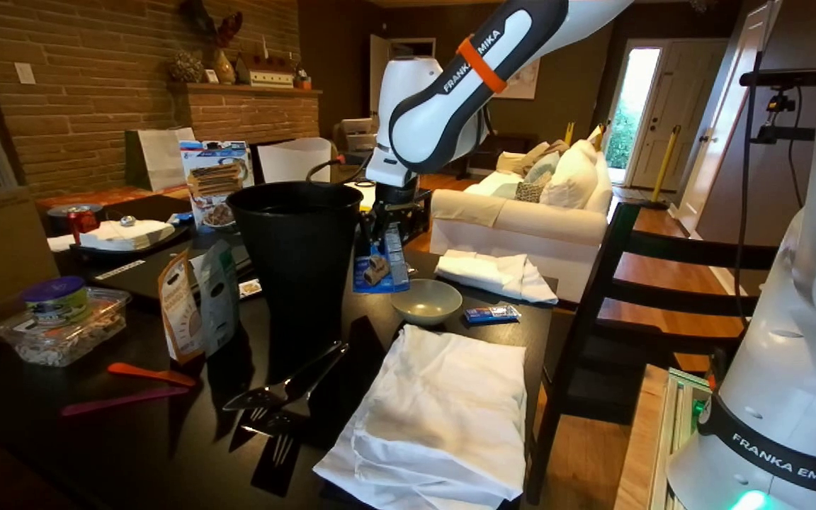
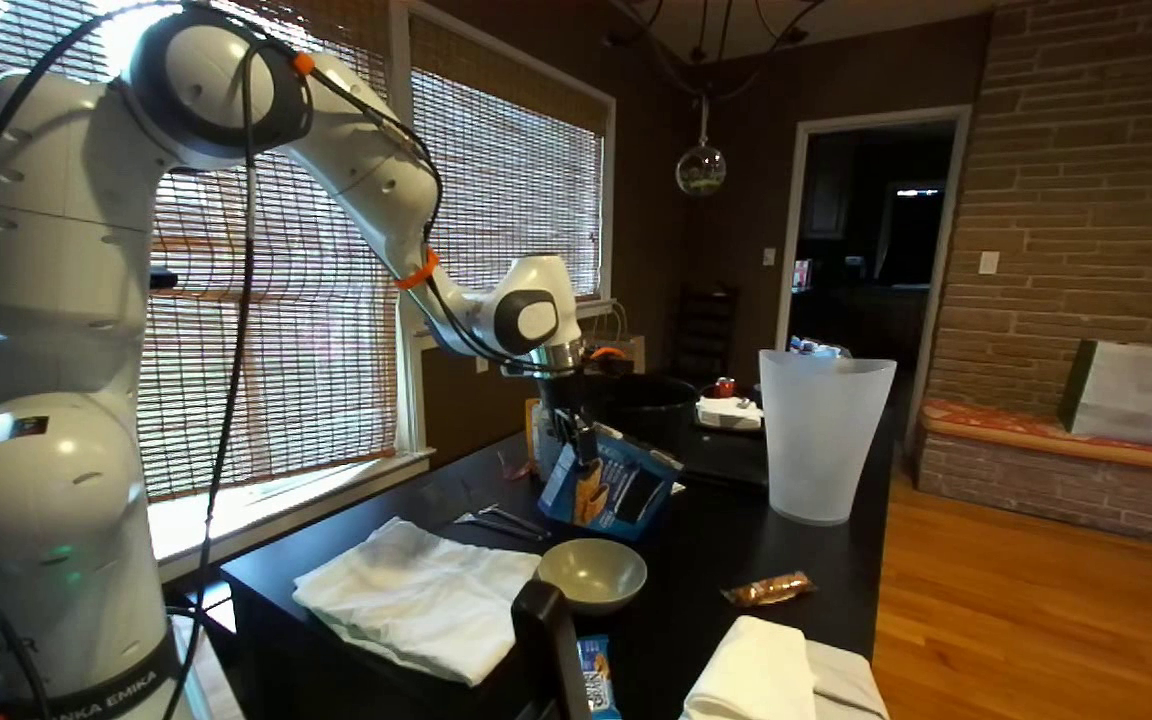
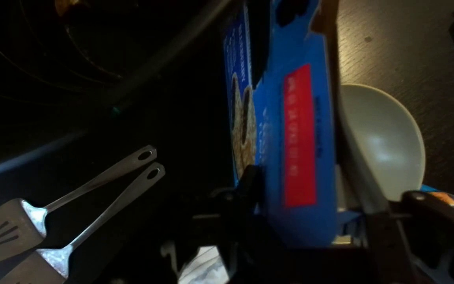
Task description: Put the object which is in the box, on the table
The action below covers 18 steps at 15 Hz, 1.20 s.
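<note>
Pinching the blue cardboard box [image 2: 626, 508], your gripper [image 2: 581, 450] has its jaws parted by no more than that box's thickness. You have it tilted over the dark, smooth table [image 2: 686, 590], whose faint grain shows in the wrist view; whether the box's low edge touches the top, you cannot tell, and its contents are hidden. Oblong biscuit shapes [image 3: 249, 130] and a red strip [image 3: 300, 138] are printed on its sides, and one edge is ragged and brown. In an exterior view, you see a round, smooth grey-green bowl [image 1: 427, 301] just to its near right, with a flat, blue-wrapped bar [image 1: 493, 314] farther right. A tapered black bin [image 1: 295, 262] stands left of the box, and a creased white cloth [image 1: 443, 418] lies folded on the near side. In an exterior view, a shiny, crinkled golden-brown wrapped bar [image 2: 769, 590] lies near a frosted, translucent bin [image 2: 821, 450].
</note>
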Each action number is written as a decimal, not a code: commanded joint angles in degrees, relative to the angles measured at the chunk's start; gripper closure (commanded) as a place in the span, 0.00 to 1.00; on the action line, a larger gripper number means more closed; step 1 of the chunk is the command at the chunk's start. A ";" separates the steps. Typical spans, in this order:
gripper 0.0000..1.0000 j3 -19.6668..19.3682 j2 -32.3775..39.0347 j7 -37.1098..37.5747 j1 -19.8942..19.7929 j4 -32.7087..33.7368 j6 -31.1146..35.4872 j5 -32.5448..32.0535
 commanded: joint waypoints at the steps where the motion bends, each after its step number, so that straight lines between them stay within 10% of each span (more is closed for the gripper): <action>1: 0.91 -1.46 -0.32 4.96 1.29 -2.55 5.03 -4.95; 9: 0.91 -2.65 0.59 15.75 2.15 -3.89 9.95 -10.58; 10: 0.83 -2.75 0.70 16.71 2.27 -3.94 9.96 -11.25; 11: 0.41 -2.71 0.82 17.37 2.27 -3.94 9.97 -11.72; 18: 0.06 -2.71 1.12 20.44 2.36 -3.65 9.43 -14.03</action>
